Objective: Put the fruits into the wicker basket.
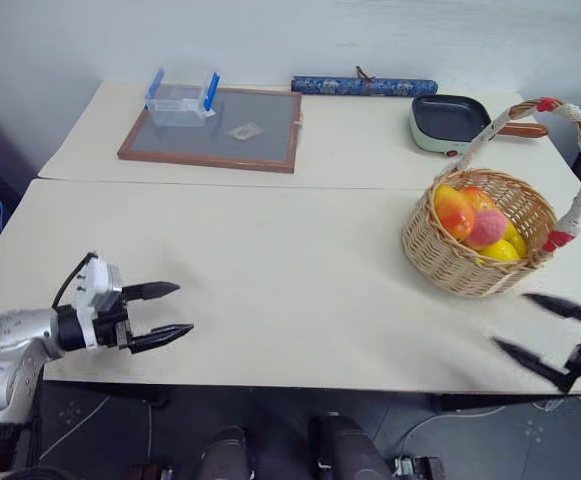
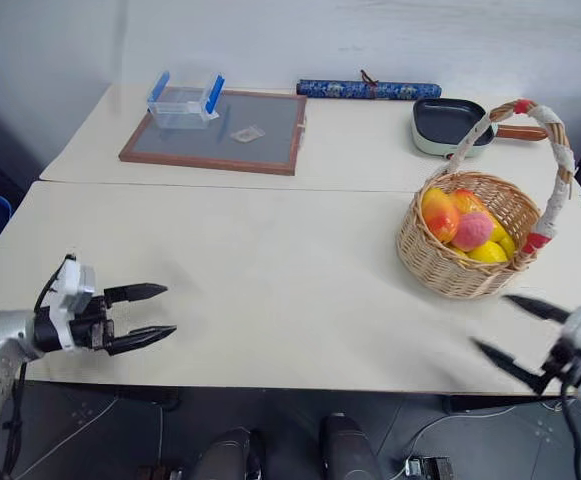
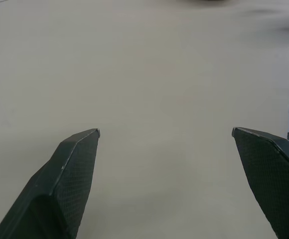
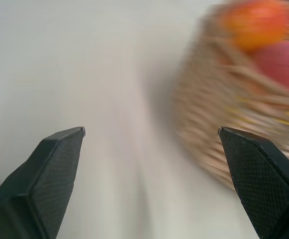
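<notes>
The wicker basket stands at the right of the near table, its cloth-wrapped handle arching over it. Inside lie the pink-red peach and the yellow-orange mango, on top of small yellow fruits. My right gripper hovers open and empty by the table's front edge, just in front of the basket. My left gripper is open and empty over the front left of the table, far from the basket. The right wrist view shows the basket with the peach beyond the fingers.
On the far table lie a wood-framed board with a clear box with blue clips on it, a dark patterned roll and a small electric pan. The wide middle of the near table is bare.
</notes>
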Available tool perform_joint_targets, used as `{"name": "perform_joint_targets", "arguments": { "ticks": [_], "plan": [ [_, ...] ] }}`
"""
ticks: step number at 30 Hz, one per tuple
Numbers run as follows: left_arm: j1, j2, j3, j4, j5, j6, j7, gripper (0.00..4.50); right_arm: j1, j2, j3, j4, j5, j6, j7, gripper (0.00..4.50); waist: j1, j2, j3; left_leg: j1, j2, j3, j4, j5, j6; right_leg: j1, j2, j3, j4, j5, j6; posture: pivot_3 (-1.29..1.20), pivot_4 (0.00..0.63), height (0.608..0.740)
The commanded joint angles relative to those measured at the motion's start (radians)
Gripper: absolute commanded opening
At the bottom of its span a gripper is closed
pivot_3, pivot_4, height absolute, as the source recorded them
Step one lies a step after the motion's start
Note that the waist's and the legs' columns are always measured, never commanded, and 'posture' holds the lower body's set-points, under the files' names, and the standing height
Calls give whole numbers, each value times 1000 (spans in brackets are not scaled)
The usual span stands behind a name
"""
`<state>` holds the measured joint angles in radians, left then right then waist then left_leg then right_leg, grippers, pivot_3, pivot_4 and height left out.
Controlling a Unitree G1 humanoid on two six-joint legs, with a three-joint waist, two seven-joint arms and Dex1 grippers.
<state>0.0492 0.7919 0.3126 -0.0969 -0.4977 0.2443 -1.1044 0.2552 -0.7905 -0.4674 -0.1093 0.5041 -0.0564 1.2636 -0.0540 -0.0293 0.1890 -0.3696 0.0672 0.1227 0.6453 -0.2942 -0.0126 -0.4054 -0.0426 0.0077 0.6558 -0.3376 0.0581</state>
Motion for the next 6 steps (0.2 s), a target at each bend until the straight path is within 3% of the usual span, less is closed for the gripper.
{"name": "perform_joint_targets", "arguments": {
  "ticks": [1, 6],
  "plan": [
    [49, -33, 29, -90, 82, -123, 82, 4500, -141, 43, 146, -34, -18, -30, 4, 4470, -1, 0, 0, 0, 0, 0, 0, 0, 0, 0, 0, 0, 0, 0, 0, 0, 150, 740],
    [64, -78, 32, -157, 94, -158, 153, 4500, -370, 128, 334, 101, -100, -81, 16, 4470, 2, 0, 0, -1, -1, -1, 1, 0, 0, 0, -1, -2, 1, 0, -1, 0, 150, 740]
  ]
}}
